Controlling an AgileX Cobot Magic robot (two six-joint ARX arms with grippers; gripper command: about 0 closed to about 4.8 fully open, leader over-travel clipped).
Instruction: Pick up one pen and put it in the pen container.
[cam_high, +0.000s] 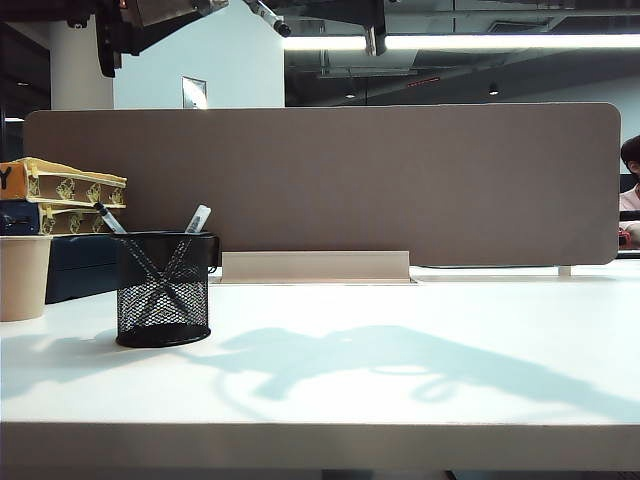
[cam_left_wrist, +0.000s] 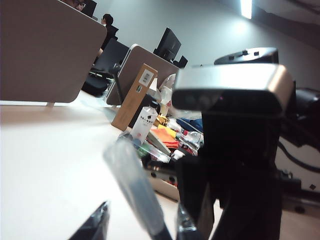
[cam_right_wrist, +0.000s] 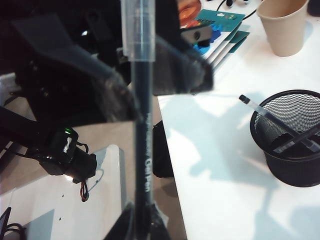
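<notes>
Gripped upright in the right gripper (cam_right_wrist: 142, 220), the pen (cam_right_wrist: 143, 125) should descend vertically into the container (cam_right_wrist: 292, 145), seemingly clear of the left gripper (cam_left_wrist: 142, 227), whose jaws are partly open.

Exterior camera: sits low at the table (cam_high: 400, 400) edge, level, facing the beige divider (cam_high: 320, 185); the pen container (cam_high: 163, 290) stands at left, fairly near.
Left wrist camera: low over the tabletop, tilted, looking past the blurred pen (cam_left_wrist: 135, 192) toward desks.
Right wrist camera: high, looking down; the pen (cam_right_wrist: 142, 125) is very close, the pen container (cam_right_wrist: 292, 165) at right.
Shared: exterior and right wrist both see the pen container and the beige cup (cam_high: 22, 277).
</notes>
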